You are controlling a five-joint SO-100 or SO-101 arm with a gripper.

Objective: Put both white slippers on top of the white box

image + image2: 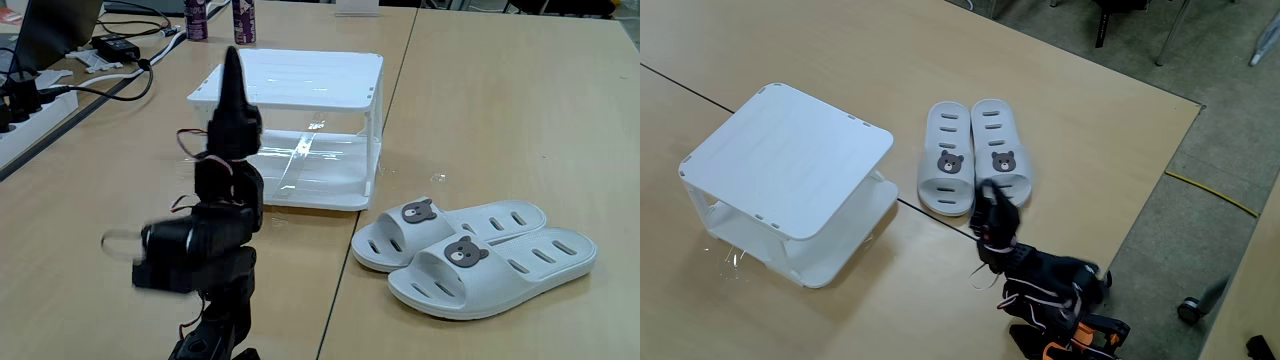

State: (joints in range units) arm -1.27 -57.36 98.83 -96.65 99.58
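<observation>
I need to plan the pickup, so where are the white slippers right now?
The white slippers lie side by side on the table, right of the white box in both fixed views.

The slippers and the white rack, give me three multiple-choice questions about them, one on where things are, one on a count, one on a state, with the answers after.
1. Where do the white slippers lie?
A. On top of the white box
B. Side by side on the table beside the white box
C. On the box's lower shelf

2. How many bear-face badges show on the slippers?
A. One
B. Two
C. Four

3. What is the state of the white box's top?
A. Bare
B. Holding one slipper
C. Holding both slippers

Answers:
1 B: both fixed views show the pair touching each other on the wooden table, apart from the box.
2 B: each strap carries one badge.
3 A: in both fixed views the flat top has nothing on it, and the gripper hovers near the slippers' heels, holding nothing.
</observation>
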